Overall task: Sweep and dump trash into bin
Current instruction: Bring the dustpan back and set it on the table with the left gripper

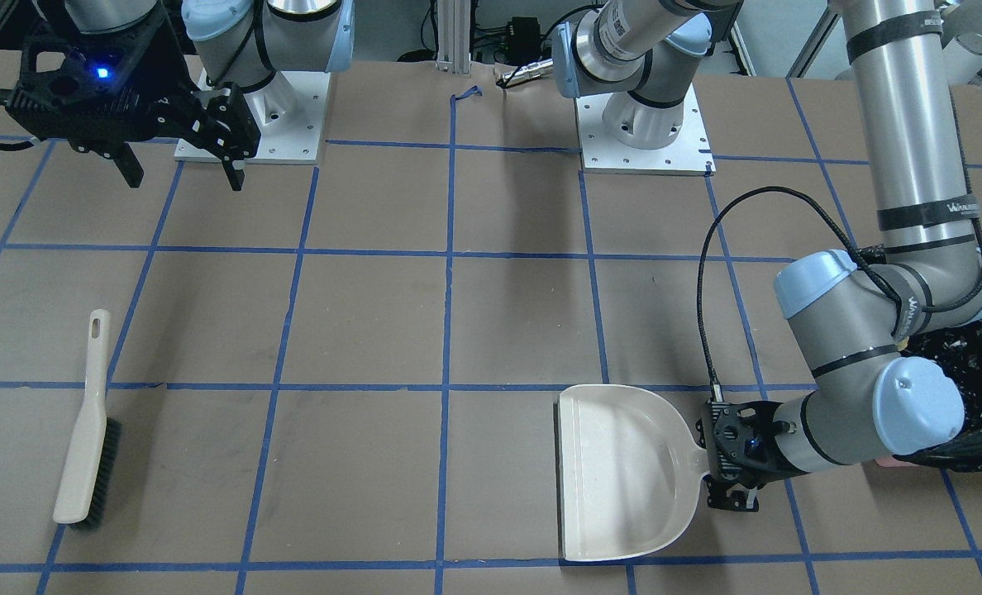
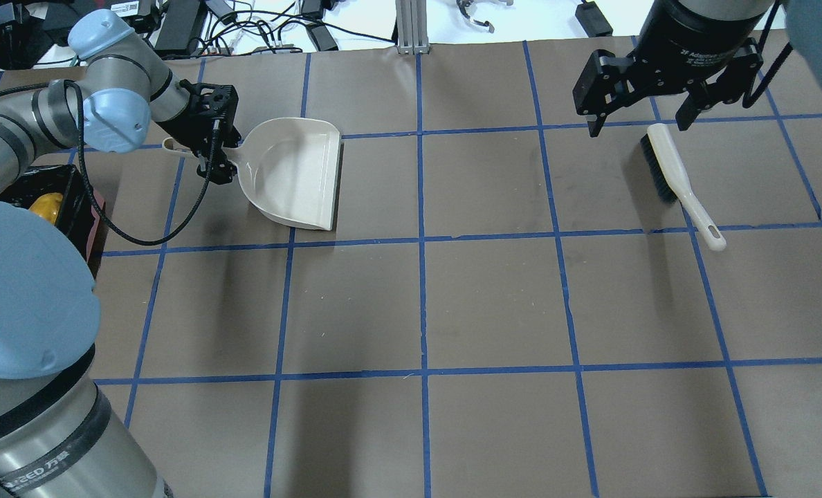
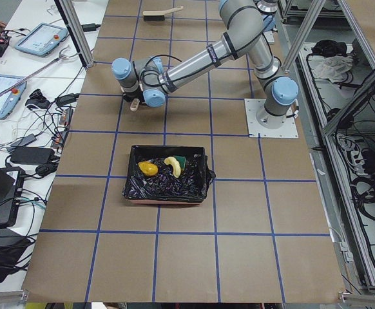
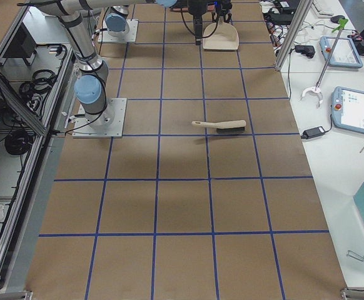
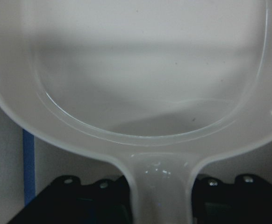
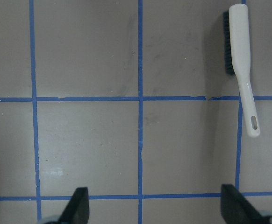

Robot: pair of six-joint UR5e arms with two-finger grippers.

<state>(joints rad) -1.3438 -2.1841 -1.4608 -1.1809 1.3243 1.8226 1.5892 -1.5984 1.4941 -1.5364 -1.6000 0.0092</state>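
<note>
Trash (image 3: 168, 167) of golden toy croissant (image 3: 173, 166), yellow lump (image 3: 147, 168) and green sponge (image 3: 183, 159) lies inside the black-lined pink bin (image 3: 165, 191), near the left end effector (image 2: 223, 158) gripping an empty beige dustpan (image 2: 293, 173) by its handle; the right end effector (image 1: 185, 178) gapes wide.

**Trash all in the bin**

The bin (image 3: 167, 190), pink-sided and lined with a crinkly black bag, stands upright near the table's left end. Three pieces lie inside. A glossy yellow lump (image 3: 147, 168) and a curved golden croissant (image 3: 173, 167) sit side by side. What looks like a green sponge block (image 3: 183, 159) sits just behind the croissant.
</note>
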